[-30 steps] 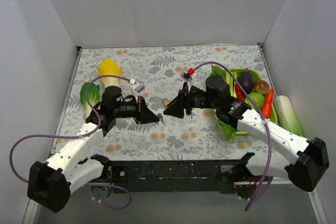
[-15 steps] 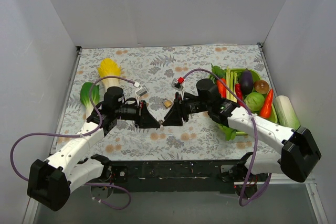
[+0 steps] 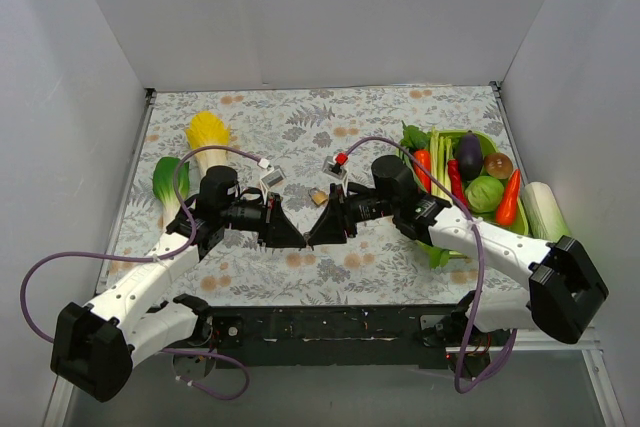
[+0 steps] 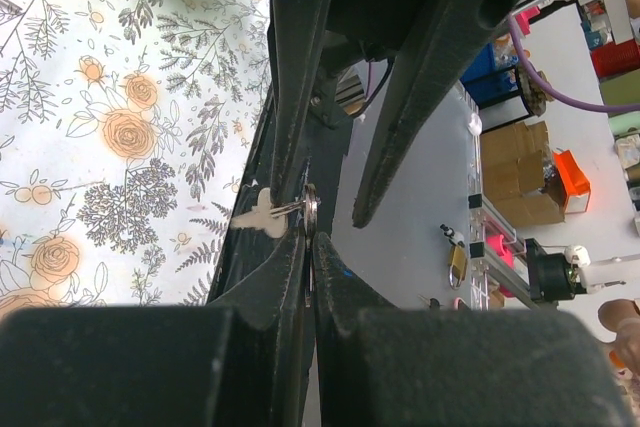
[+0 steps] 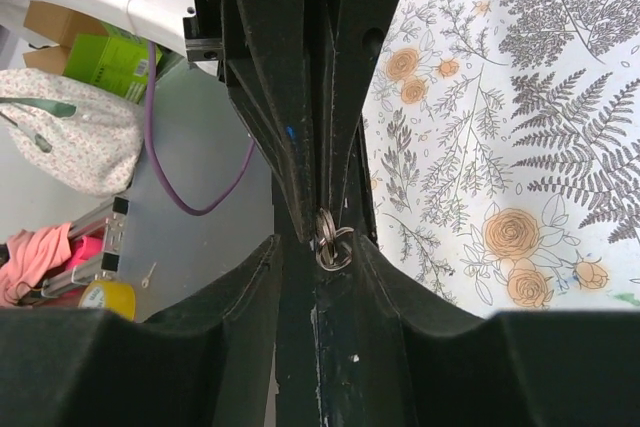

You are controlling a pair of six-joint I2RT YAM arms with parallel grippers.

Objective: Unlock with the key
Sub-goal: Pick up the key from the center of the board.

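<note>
My left gripper (image 3: 298, 239) and right gripper (image 3: 312, 237) meet tip to tip at the middle of the flowered cloth. In the left wrist view my left gripper (image 4: 308, 237) is shut on a metal key ring (image 4: 311, 215), with a pale key (image 4: 262, 219) sticking out to the left. In the right wrist view the same key ring (image 5: 330, 237) sits between the tips of my right gripper (image 5: 318, 242), which stand a little apart on either side of it. A small brass padlock (image 3: 318, 197) lies on the cloth just behind the grippers.
A green tray (image 3: 437, 252) of toy vegetables stands at the right, with a pale leek (image 3: 550, 217) beside it. A yellow vegetable (image 3: 207, 132) and a green one (image 3: 170, 182) lie at the left. The black front rail (image 3: 340, 322) is near.
My right gripper has moved left and toward the front, away from the padlock, until its tips reached the left gripper's tips. My left gripper shifted slightly forward, still holding the key ring.
</note>
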